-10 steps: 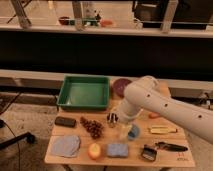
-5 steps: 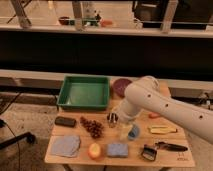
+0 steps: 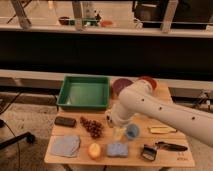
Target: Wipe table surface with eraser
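The eraser (image 3: 65, 121), a small flat dark block, lies on the left side of the tan table surface (image 3: 165, 159), in front of the green tray. My gripper (image 3: 118, 133) points down over the middle of the table, between the grapes and a blue round item. It is well to the right of the eraser and is not touching it. The white arm reaches in from the right.
A green tray (image 3: 84, 92) sits at the back left. Grapes (image 3: 91, 126), a grey-blue cloth (image 3: 65, 145), an orange fruit (image 3: 94, 150) and a blue sponge (image 3: 117, 149) lie in front. A black-handled tool (image 3: 171, 146), a yellow item (image 3: 161, 129) and a maroon plate (image 3: 121, 86) are on the right.
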Robot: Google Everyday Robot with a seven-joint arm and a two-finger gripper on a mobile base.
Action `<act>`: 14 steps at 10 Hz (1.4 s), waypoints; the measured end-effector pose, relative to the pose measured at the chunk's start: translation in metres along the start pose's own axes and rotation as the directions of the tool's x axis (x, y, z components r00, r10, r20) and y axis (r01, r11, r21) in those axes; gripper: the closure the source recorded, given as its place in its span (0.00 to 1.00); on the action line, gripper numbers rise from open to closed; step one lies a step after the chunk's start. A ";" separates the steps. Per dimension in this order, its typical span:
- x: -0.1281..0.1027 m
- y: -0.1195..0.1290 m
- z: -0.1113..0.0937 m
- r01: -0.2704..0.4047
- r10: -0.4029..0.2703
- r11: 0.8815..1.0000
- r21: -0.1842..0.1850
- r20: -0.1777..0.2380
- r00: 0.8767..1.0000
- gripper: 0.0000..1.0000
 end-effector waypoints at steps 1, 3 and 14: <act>-0.024 -0.006 0.014 0.019 -0.020 1.000 0.002 0.019 1.000 0.20; -0.063 -0.017 0.037 0.056 -0.056 0.998 0.005 0.049 0.997 0.20; -0.145 -0.075 0.122 0.146 -0.147 0.989 0.018 0.141 0.979 0.20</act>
